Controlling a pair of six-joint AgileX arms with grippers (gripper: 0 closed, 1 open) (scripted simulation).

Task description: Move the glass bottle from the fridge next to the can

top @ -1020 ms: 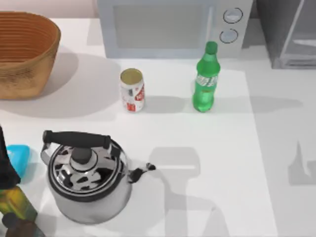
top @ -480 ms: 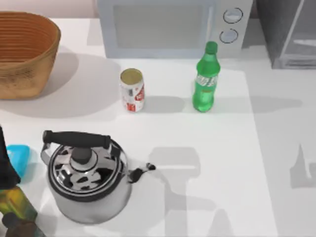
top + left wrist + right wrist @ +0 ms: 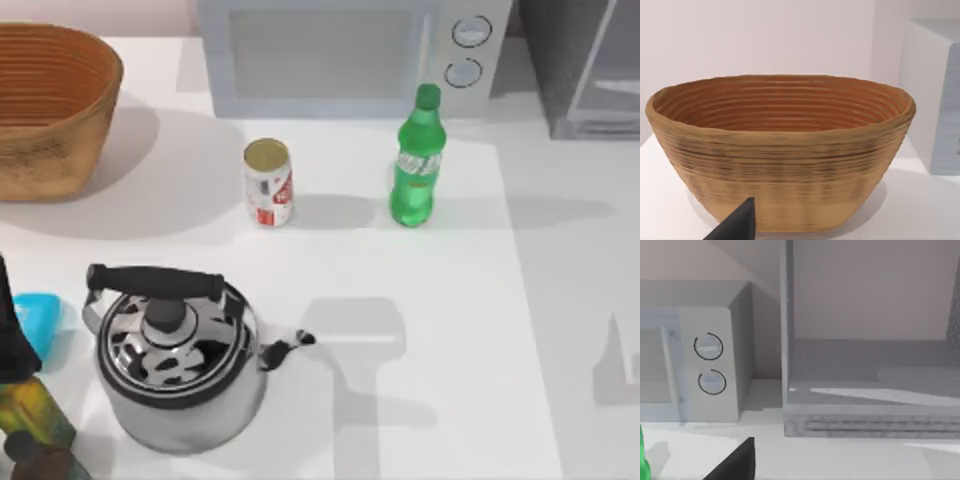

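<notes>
The green glass bottle (image 3: 415,160) stands upright on the white table in front of the microwave's dials, well to the right of the can (image 3: 268,182). The can is white and red with a dull gold top, also upright. The grey fridge (image 3: 580,70) sits at the back right corner; the right wrist view looks at the fridge (image 3: 865,365) from close by, with a sliver of the bottle (image 3: 642,462) at its edge. A dark part of my right gripper (image 3: 737,462) shows there. My left gripper (image 3: 737,227) shows as a dark tip before the basket.
A light grey microwave (image 3: 340,50) stands at the back centre. A woven basket (image 3: 50,110) sits back left. A steel kettle (image 3: 175,360) with a black handle stands front left, beside a dark olive bottle (image 3: 25,400) and a blue object (image 3: 38,315).
The arms' shadows on the table have slid toward the front and the right edge. The bottle and the can have stayed put.
</notes>
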